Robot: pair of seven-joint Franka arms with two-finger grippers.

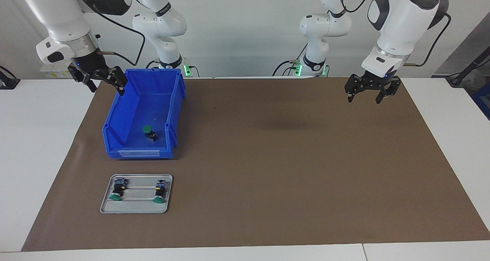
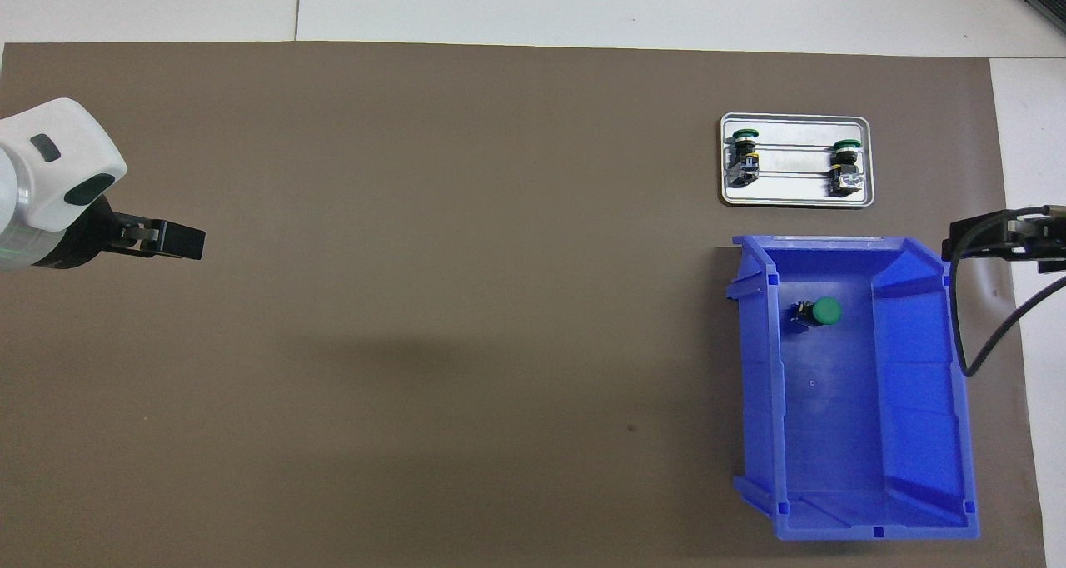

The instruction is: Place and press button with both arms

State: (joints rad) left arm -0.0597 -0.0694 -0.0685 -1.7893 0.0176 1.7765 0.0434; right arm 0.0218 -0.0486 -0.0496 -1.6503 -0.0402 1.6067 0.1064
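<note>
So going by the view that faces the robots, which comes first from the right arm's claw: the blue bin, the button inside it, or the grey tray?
From the right claw, which is open:
1. Blue bin: the claw hangs at its rim.
2. Button: on the bin's floor.
3. Grey tray: on the mat, farther from the robots than the bin, holding two more buttons.

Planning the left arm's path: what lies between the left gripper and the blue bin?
Only bare brown mat between the left gripper and the blue bin, clearest in the overhead view.
</note>
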